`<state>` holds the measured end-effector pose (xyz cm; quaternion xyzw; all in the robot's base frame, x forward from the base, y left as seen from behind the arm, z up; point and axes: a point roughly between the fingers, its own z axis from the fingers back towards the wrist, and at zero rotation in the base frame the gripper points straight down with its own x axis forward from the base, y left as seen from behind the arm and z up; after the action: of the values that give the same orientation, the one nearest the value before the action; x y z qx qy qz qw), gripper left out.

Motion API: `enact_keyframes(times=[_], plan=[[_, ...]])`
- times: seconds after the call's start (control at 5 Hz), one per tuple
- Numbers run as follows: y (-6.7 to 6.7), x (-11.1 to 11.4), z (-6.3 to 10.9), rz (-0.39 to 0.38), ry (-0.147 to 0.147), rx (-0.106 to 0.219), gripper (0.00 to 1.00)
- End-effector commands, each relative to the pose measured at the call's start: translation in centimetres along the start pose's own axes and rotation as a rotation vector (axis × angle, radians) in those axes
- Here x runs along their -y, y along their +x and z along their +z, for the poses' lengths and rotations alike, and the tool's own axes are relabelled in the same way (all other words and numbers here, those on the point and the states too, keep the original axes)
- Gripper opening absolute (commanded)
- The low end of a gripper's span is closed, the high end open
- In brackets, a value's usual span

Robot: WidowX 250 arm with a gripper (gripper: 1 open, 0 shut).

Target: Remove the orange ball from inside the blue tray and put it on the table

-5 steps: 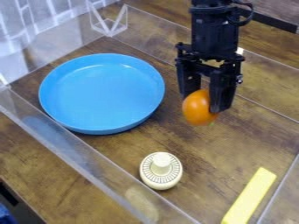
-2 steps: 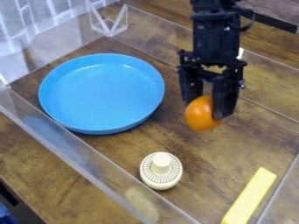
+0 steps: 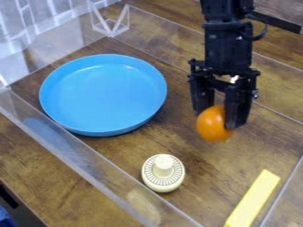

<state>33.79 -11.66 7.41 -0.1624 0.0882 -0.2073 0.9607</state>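
The orange ball [image 3: 213, 125] hangs between the black fingers of my gripper [image 3: 221, 113], which is shut on it, just above the table [image 3: 130, 168]. It is to the right of the blue tray [image 3: 103, 93], outside its rim. The round tray lies empty at the left centre of the dark wood-grain table. The arm comes down from the top right of the view.
A cream ribbed round knob [image 3: 164, 172] sits near the front, below the tray. A yellow bar [image 3: 253, 199] lies at the front right. Clear acrylic walls [image 3: 71, 151] run along the front-left and back edges of the table.
My gripper has carried the orange ball to the right and toward the front, away from the tray and lower over the table. The tray, knob and yellow bar have not moved.
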Motion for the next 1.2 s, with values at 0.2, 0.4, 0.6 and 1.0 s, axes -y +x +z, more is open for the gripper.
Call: enact_keyframes(times=[0.2, 0.4, 0.6, 1.0], plan=[[1.5, 1.2, 1.2, -0.046, 0.004, 0.060, 0.00], [1.8, 1.3, 0.8, -0.048, -0.003, 0.059, 0.00], [2.2, 1.3, 0.6, -0.049, -0.011, 0.058, 0.00], [2.0, 1.5, 1.4, -0.050, -0.013, 0.063, 1.00]])
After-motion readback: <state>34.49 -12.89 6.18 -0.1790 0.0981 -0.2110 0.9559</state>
